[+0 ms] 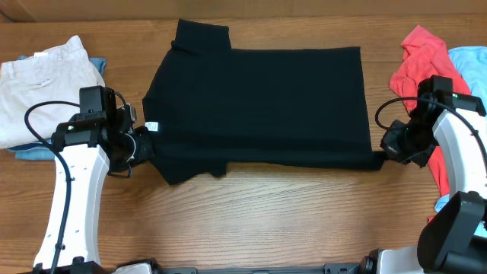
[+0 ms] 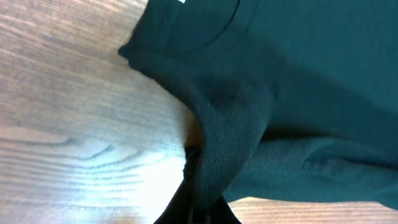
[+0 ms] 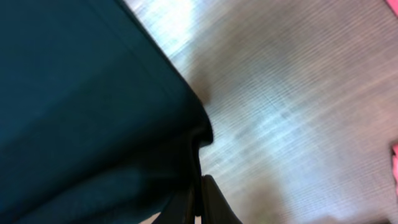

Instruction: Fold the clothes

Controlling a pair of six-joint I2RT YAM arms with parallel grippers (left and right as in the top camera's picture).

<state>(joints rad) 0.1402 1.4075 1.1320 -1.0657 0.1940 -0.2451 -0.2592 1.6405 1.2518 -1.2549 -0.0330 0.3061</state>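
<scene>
The black shirt (image 1: 259, 106) lies spread across the middle of the wooden table, its white neck label (image 1: 152, 126) at the left edge. My left gripper (image 1: 143, 147) is shut on a fold of the shirt's left edge near the label; the left wrist view shows the black cloth (image 2: 224, 137) running down between the fingers (image 2: 202, 211). My right gripper (image 1: 386, 149) is shut on the shirt's lower right corner; in the right wrist view the cloth's corner (image 3: 93, 106) goes in between the fingers (image 3: 198, 205).
Beige trousers (image 1: 42, 84) over blue denim (image 1: 30, 152) lie at the left edge. A coral-red garment (image 1: 422, 65) and a light blue one (image 1: 470, 65) lie at the right edge, under my right arm. Bare wood runs along the table's front (image 1: 266, 221).
</scene>
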